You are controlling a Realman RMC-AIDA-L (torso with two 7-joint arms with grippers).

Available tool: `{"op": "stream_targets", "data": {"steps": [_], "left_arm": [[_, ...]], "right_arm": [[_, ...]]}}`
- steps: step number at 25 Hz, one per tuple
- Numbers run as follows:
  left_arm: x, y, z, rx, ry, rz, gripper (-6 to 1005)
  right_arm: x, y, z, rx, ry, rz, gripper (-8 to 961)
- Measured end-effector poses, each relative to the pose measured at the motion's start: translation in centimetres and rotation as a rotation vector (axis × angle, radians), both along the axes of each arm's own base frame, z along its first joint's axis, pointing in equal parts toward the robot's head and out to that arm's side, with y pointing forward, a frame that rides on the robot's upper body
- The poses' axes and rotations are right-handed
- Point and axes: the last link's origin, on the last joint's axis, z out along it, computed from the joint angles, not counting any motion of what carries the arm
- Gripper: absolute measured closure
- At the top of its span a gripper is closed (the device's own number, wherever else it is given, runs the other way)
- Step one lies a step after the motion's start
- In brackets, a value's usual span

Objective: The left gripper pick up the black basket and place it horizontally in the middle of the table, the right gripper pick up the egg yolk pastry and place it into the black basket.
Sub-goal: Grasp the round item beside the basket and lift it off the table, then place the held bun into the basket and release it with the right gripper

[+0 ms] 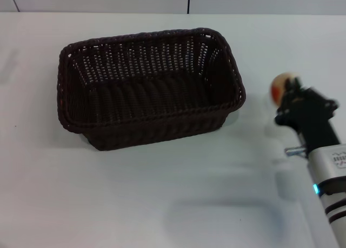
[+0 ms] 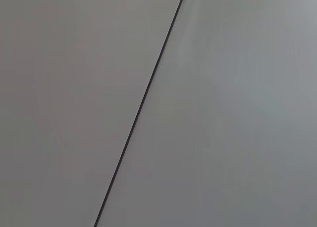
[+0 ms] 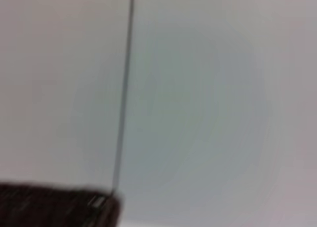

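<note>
The black basket stands lengthwise across the middle of the white table, open side up and empty. My right gripper is to the right of the basket, apart from it, raised above the table. It is shut on the egg yolk pastry, a pale round bun with an orange-red patch, which sticks out at the claw's far tip. A piece of the basket's rim shows in the right wrist view. My left gripper is out of view; its wrist view shows only grey wall panels.
A grey wall with a dark vertical seam runs behind the table's far edge. The seam also shows in the left wrist view. A faint shadow lies on the table near the front.
</note>
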Motion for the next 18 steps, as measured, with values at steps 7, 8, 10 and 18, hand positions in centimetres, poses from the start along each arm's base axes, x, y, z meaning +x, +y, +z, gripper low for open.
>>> {"op": "stream_targets", "data": {"steps": [7, 8, 10, 18], "left_arm": [[0.1, -0.2, 0.1, -0.004, -0.007, -0.007, 412], [0.1, -0.3, 0.1, -0.005, -0.008, -0.007, 412], [0.0, -0.3, 0.1, -0.006, -0.008, -0.008, 412], [0.0, -0.5, 0.2, -0.011, -0.012, -0.012, 412]], "right_arm": [[-2.2, 0.2, 2.3, 0.184, -0.089, 0.060, 911], [-3.2, 0.4, 2.4, 0.200, -0.106, 0.099, 911], [-3.6, 0.5, 2.4, 0.202, -0.112, 0.120, 912], [-8.9, 1.5, 0.9, 0.128, -0.122, 0.380, 913]]}}
